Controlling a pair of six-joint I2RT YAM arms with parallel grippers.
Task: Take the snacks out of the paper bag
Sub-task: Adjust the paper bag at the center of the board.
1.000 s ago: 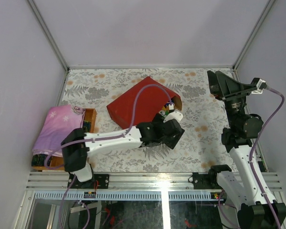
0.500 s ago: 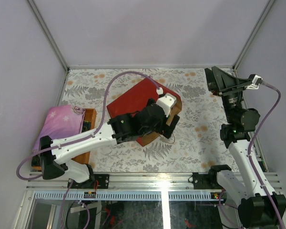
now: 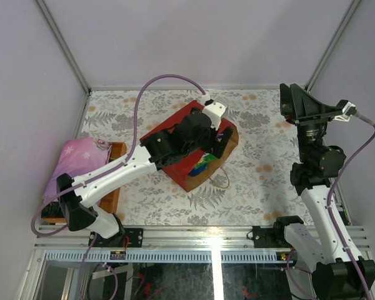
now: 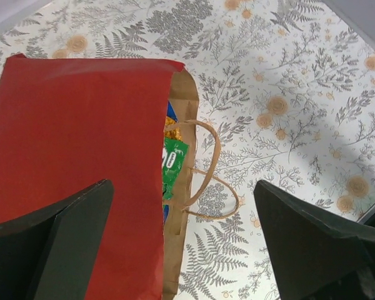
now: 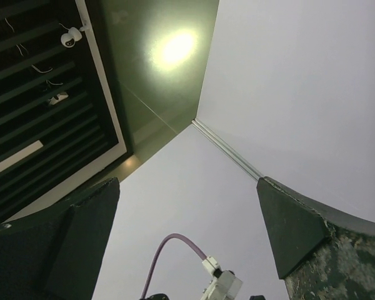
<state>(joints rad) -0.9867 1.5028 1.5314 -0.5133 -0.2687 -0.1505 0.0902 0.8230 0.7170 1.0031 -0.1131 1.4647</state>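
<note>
The red paper bag (image 3: 183, 177) lies flat on the table with its brown mouth (image 3: 230, 145) facing right. Green, yellow and blue snacks (image 3: 203, 166) show inside the mouth. My left gripper (image 3: 211, 147) hovers over the mouth, open and empty. In the left wrist view the bag (image 4: 75, 144) fills the left side. A green packet (image 4: 173, 164) and an orange one (image 4: 172, 132) peek out beside the brown lining, and the string handles (image 4: 216, 181) lie on the table. My left gripper (image 4: 184, 247) straddles the bag's edge. My right gripper (image 3: 295, 110) is raised at the far right, open and empty, facing the ceiling (image 5: 187, 244).
A folded purple-pink cloth (image 3: 75, 165) lies over a wooden tray (image 3: 117, 154) at the left edge. The table has a floral cover (image 3: 262, 169). White walls close in the back and both sides.
My left arm has swung from in front of the bag's mouth to above the bag. The bag has stayed where it was. My right gripper has shifted slightly.
</note>
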